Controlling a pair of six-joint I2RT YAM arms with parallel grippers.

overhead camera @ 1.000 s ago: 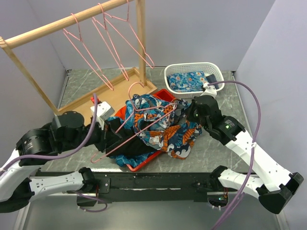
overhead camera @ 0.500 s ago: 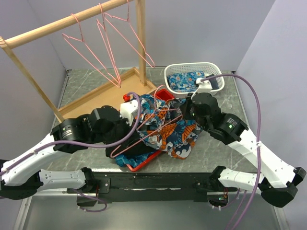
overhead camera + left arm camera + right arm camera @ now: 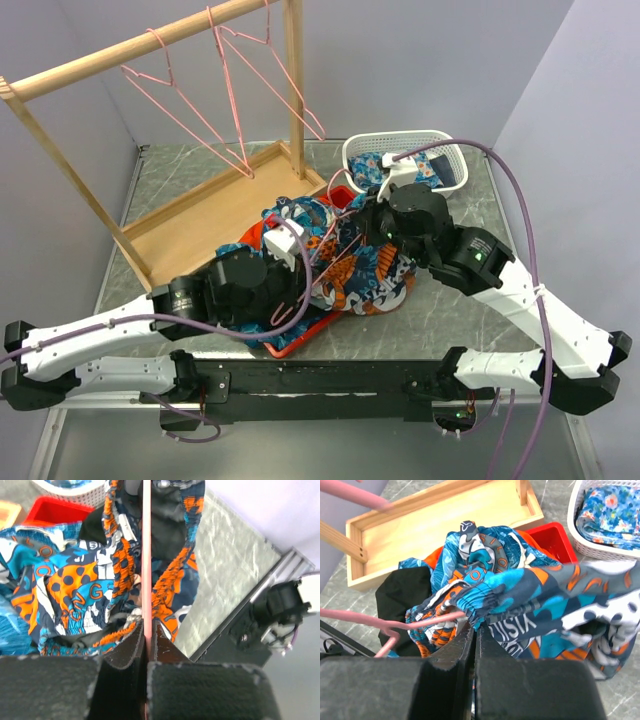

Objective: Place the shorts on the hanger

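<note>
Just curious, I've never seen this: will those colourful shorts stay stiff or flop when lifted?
Probably floppy: the shorts lie crumpled in folds, sagging over the red bin. Likely light too: one pinch by the right gripper seems to lift the gathered waistband.

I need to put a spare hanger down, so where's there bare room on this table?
Bare: the wooden tray under the rack, the table strip left of it, and the front-right patch between the shorts and the right arm. Crowded: the middle, around the red bin and basket.
</note>
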